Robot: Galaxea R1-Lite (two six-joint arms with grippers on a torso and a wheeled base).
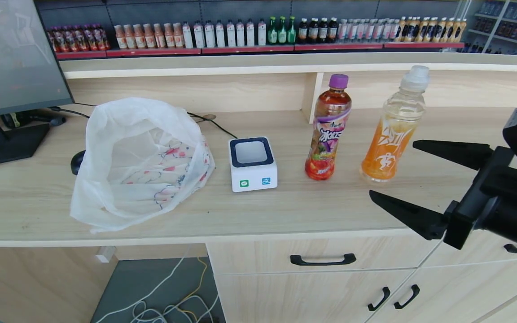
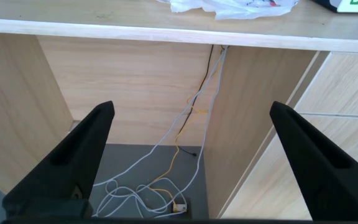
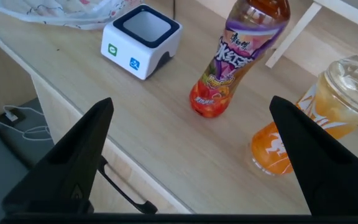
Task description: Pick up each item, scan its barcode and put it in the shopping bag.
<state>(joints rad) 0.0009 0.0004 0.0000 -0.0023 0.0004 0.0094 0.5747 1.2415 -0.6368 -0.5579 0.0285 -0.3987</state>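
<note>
In the head view we see the shopping bag (image 1: 139, 161) lying on the counter (image 1: 285, 211) toward our left. Its mouth is propped open and faces us, which we judge leaves it ready to take items. The scanner (image 1: 252, 163) sits just beside it, window upward, between the bag and the bottles, so an item can pass over it on the way. The purple-capped bottle (image 1: 329, 128) and the orange bottle (image 1: 395, 128) stand upright, near each other but apart, neither yet lifted. The right gripper (image 1: 392, 168) hangs in front of the orange bottle with its fingers spread wide, touching nothing. In the left wrist view the left gripper (image 2: 191, 109) is likewise spread and empty, held higher than the counter top, facing the cables (image 2: 166, 180) underneath, well clear of the right arm's work. In the right wrist view the spread fingers frame both bottles, the purple-capped bottle nearer the middle, so we cannot tell which it will take.
</note>
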